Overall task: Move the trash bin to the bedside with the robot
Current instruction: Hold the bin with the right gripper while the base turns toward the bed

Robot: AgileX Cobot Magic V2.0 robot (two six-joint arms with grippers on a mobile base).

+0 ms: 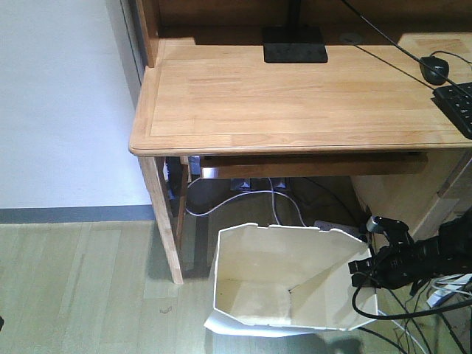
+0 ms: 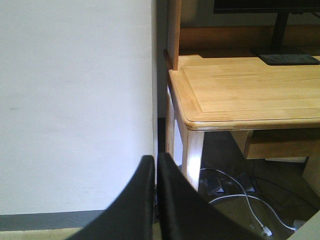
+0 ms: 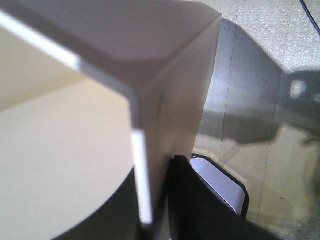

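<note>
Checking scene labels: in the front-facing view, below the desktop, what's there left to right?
White wall with grey baseboard → light wooden desk leg → white faceted plastic trash bin → black right gripper, clamped on the bin's right rim.

Bright, even light falls from above in the front view: the worktop (image 1: 295,96) shows a soft sheen at its front edge, with deep shadow beneath. The trash bin (image 1: 280,258) has a washed-out, pale interior. In the left wrist view the wall (image 2: 75,100) is nearly blown out and the left claw (image 2: 155,159) is a black blur. In the right wrist view the bin and the right claw (image 3: 156,172) are out of focus, the rim glares white, and a hard shadow crosses the floor (image 3: 270,30).
</note>
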